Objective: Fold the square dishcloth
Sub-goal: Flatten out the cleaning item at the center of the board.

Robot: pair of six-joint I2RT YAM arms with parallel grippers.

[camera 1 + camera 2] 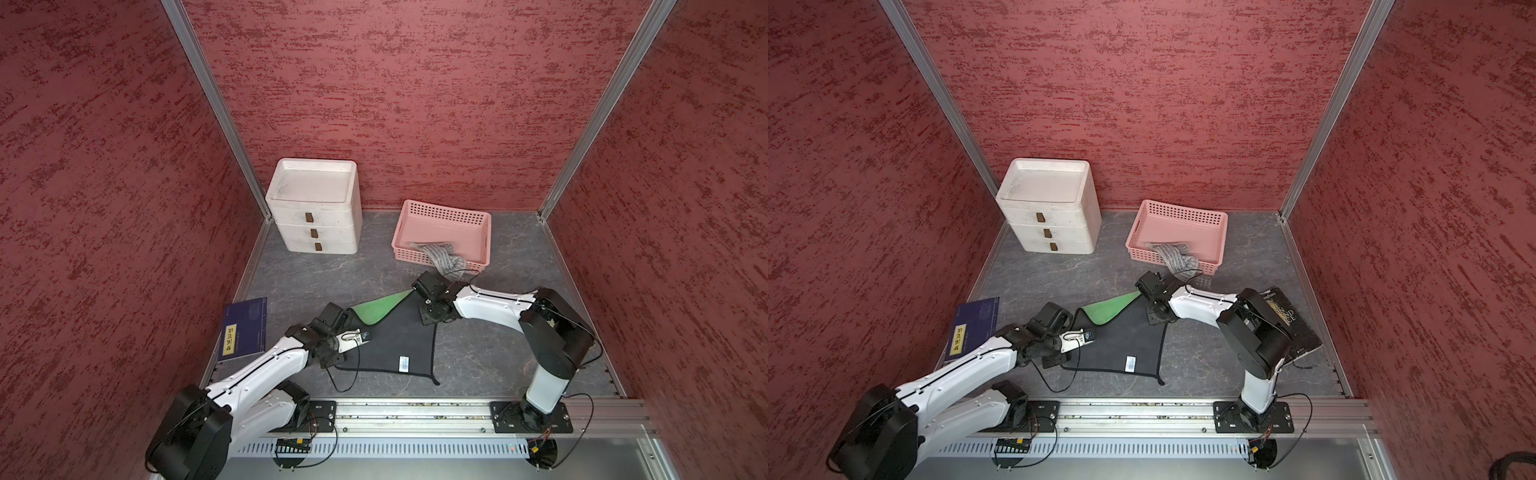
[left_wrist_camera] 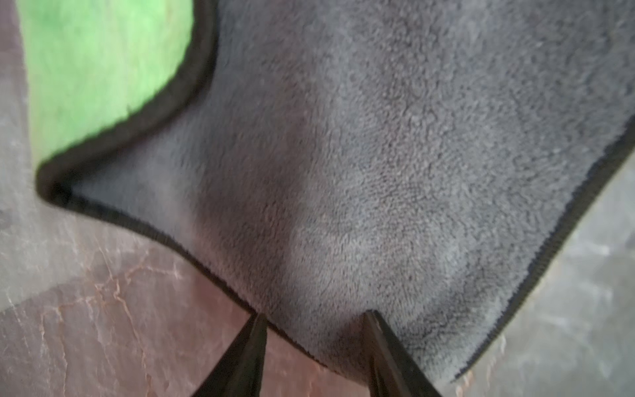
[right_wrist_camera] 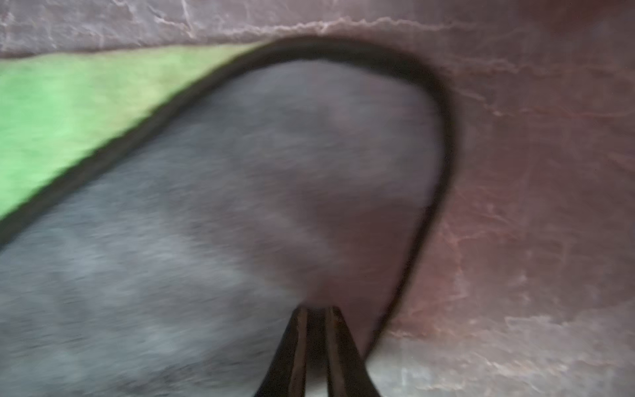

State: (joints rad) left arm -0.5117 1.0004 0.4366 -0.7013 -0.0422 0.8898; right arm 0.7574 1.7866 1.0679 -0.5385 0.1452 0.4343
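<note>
While the fold is not yet laid flat, both top views show the square grey fleece dishcloth point(image 1: 395, 336) with its black hem near the front middle of the dark, stone-patterned bench point(image 1: 478, 353). Its grey layer lies over a green one, and a green wedge point(image 1: 380, 309) is uncovered on the far side. My left hand point(image 1: 338, 316) is at the left edge of the cloth and my right hand point(image 1: 430, 312) at its far right corner. A white plastic drawer box point(image 1: 313, 208) and a pink plastic basket point(image 1: 440, 212) stand well apart behind.

From the left wrist, my left hand point(image 2: 314, 314) is spread. One finger point(image 2: 254, 343) stands at the hem and the other rests on the grey pile, so I do not think it grips.

From the right wrist, which is blurred, my right hand point(image 3: 316, 309) is still nearly together but opening to let go of the dishcloth point(image 3: 206, 206) close to its rounded corner.

I judge this to be a fold still under way, with the top layer short of the far hem. The next move asks me to let go of the corner and draw my right hand away.
</note>
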